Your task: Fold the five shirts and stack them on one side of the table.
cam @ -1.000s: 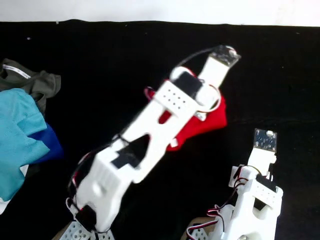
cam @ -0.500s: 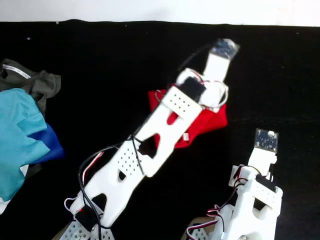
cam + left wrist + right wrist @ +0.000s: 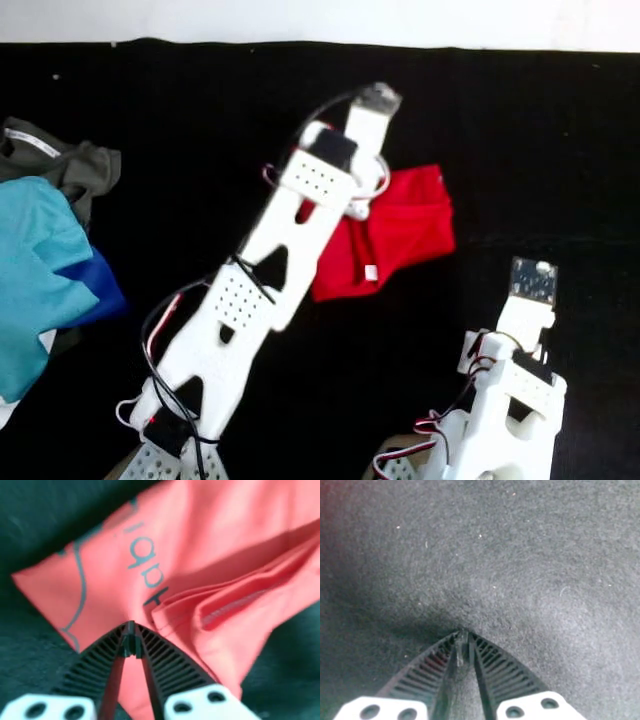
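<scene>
Nearest to me, my right arm (image 3: 510, 400) sits at the near edge of the desk (image 3: 200, 100). My right gripper (image 3: 461, 647) is closed, its tips meeting over bare black cloth, with nothing between them.

Off on the left side of the desk lies a loose heap of shirts: a teal shirt (image 3: 35, 270) on top, a blue shirt (image 3: 95, 290) poking out beneath its edge, and an olive shirt (image 3: 80, 165) behind them, farther back. None of these is folded.

My left arm (image 3: 270, 270) stretches diagonally from the near edge out to the middle of the desk. There my left gripper (image 3: 131, 640) is closed tip to tip right at the red shirt (image 3: 200, 555); I cannot tell whether any cloth is pinched between the tips. The red shirt (image 3: 400, 235) lies rumpled and partly doubled over near the desk's centre, well apart from the heap, its teal print facing up and a folded hem just beside my gripper.
</scene>
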Robot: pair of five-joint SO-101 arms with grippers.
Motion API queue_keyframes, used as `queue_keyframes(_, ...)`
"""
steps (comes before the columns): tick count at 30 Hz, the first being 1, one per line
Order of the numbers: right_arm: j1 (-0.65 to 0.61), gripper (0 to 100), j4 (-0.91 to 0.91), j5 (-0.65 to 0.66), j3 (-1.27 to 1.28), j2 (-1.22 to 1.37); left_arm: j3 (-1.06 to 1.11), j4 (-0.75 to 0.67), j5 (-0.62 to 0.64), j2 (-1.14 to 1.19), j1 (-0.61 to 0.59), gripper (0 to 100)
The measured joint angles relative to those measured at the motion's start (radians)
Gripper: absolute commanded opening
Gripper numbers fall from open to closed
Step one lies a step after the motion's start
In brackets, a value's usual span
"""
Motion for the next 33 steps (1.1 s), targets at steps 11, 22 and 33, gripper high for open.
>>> queue_keyframes(11, 0.000, 0.6, 0.000, 0.000, 0.000, 0.000, 0.008, 0.002, 0.000, 0.020, 0.138, 1)
queue_keyframes(22, 0.000, 0.6, 0.000, 0.000, 0.000, 0.000, -0.189, 0.104, 0.000, 0.020, 0.259, 1)
queue_keyframes(33, 0.000, 0.6, 0.000, 0.000, 0.000, 0.000, -0.190, 0.109, 0.000, 0.020, 0.124, 1)
